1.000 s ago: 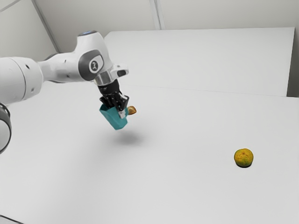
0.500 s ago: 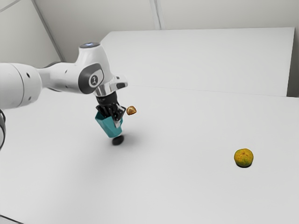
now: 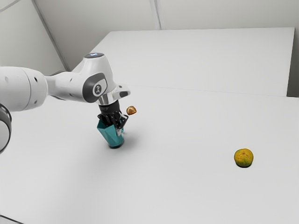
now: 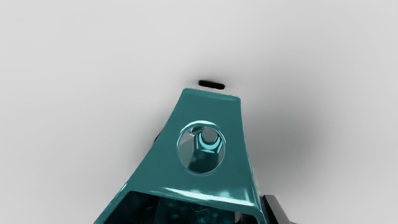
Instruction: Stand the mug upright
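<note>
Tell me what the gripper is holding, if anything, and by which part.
The gripper holds the teal mug by its side wall, at the open rim: one finger lies along the outside, the other appears to be inside.

The arm (image 3: pixel 67 86) reaches out, its claw (image 3: pixel 116 128) angled downward and apparently clamped

bright diffuse light, soft grey shadows (image 4: pixel 289 140), white highlights (image 4: pixel 211 196) on mug (image 4: pixel 202 107)

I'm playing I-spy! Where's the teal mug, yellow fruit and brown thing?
Teal mug (image 4: pixel 213 109): wrist view, wall beside its round hole.
Yellow fruit (image 3: pixel 244 157): exterior view, its lower right.
Brown thing (image 3: pixel 131 110): exterior view, its middle.
</note>
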Tool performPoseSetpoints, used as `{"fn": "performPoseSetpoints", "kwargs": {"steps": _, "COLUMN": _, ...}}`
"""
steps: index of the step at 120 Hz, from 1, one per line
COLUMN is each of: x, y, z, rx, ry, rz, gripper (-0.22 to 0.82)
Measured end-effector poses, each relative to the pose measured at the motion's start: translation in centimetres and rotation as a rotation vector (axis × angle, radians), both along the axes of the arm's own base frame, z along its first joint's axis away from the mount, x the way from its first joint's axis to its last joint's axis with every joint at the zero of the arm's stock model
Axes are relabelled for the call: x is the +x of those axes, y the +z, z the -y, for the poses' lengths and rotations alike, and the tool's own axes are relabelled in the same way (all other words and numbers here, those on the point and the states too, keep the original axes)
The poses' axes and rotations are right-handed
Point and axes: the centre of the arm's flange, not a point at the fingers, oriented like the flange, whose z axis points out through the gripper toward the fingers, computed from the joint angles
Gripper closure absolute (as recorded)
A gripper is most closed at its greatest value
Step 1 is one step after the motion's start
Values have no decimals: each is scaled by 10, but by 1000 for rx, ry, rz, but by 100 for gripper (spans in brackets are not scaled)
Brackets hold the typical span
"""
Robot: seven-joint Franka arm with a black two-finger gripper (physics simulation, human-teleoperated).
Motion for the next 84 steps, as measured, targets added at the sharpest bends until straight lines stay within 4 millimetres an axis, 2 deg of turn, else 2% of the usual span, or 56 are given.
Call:
{"fn": "performPoseSetpoints", "kwargs": {"steps": 17, "x": 1, "y": 2, "z": 4, "rx": -6, "ry": 2, "rz": 6, "gripper": 35}}
{"fn": "performPoseSetpoints", "kwargs": {"steps": 33, "x": 0, "y": 14, "z": 10, "rx": -8, "ry": -3, "rz": 26, "gripper": 19}}
{"fn": "performPoseSetpoints", "kwargs": {"steps": 54, "x": -4, "y": 60, "z": 17, "rx": -9, "ry": -15, "rz": 98, "gripper": 8}}
{"fn": "performPoseSetpoints", "kwargs": {"steps": 84, "x": -5, "y": 116, "z": 16, "rx": 5, "ry": -32, "rz": 191, "gripper": 3}}
